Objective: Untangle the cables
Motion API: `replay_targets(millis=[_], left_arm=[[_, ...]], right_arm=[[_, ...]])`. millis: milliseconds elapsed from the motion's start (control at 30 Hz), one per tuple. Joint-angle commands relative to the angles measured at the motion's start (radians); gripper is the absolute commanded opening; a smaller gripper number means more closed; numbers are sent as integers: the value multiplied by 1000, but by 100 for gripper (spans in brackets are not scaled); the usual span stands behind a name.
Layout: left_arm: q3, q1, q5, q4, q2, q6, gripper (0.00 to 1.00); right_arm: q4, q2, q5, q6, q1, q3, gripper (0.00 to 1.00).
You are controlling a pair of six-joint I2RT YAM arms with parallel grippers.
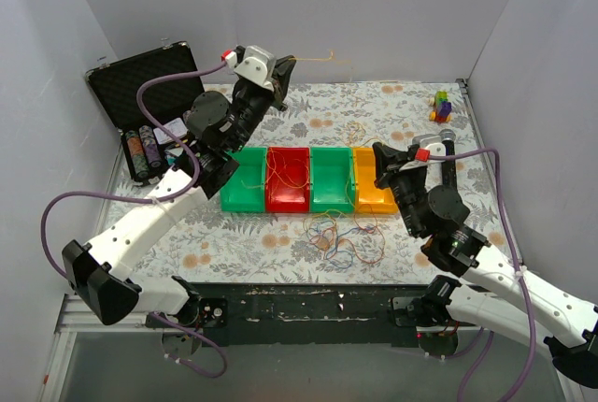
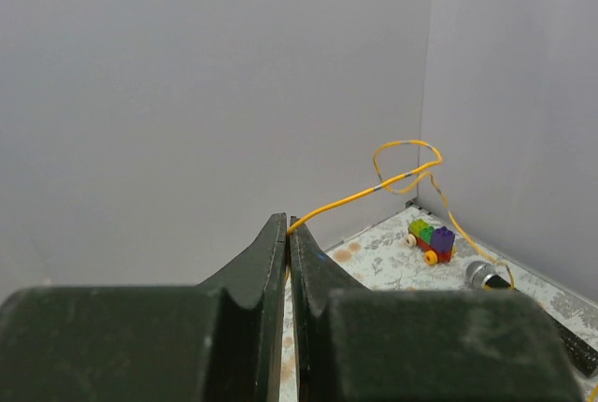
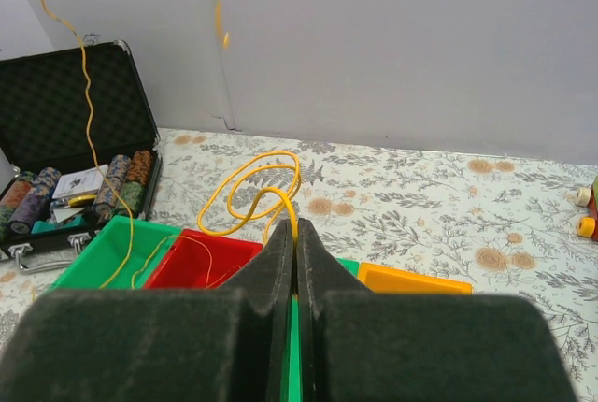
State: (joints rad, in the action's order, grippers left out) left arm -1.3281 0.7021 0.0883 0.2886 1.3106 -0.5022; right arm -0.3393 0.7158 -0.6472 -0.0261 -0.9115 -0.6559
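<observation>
The cables are thin wire loops. A clump [image 1: 346, 236] of orange, yellow, red and blue ones lies on the table in front of the bins. My left gripper [image 1: 286, 70] is raised high near the back wall. It is shut [image 2: 288, 225] on a yellow cable [image 2: 405, 165] that loops off to the right in the air. My right gripper [image 1: 378, 161] hovers over the bins, shut [image 3: 297, 225] on a yellow cable [image 3: 262, 194] that coils in front of its tips. A thin yellow strand [image 3: 89, 93] hangs down into the left green bin [image 3: 103, 257].
Four bins stand in a row: green [image 1: 245, 198], red [image 1: 288, 198], green [image 1: 331, 198], orange [image 1: 372, 201]. An open black case [image 1: 140, 89] with poker chips stands at the back left. A toy brick car [image 1: 441, 103] and a silver object [image 2: 481, 274] sit at the back right.
</observation>
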Motion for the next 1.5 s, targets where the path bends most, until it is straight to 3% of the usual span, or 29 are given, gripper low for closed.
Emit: replay_targets(millis=[0, 400, 667, 1033, 1267, 1467], left_arm=[[-75, 5, -38, -2, -16, 7, 0], [-108, 34, -25, 20, 52, -48, 0], [53, 31, 79, 158, 30, 10, 0], [139, 31, 105, 185, 47, -41, 0], [316, 27, 165, 294, 22, 2, 0], [374, 5, 192, 261, 26, -36, 0]], right_arm=[[-40, 5, -5, -11, 2, -2, 1], [-47, -13, -12, -15, 2, 13, 1], [-37, -36, -25, -5, 5, 21, 1], [-41, -42, -28, -1, 6, 24, 1], [-37, -50, -32, 0, 8, 32, 1], [-29, -65, -40, -1, 10, 42, 1]])
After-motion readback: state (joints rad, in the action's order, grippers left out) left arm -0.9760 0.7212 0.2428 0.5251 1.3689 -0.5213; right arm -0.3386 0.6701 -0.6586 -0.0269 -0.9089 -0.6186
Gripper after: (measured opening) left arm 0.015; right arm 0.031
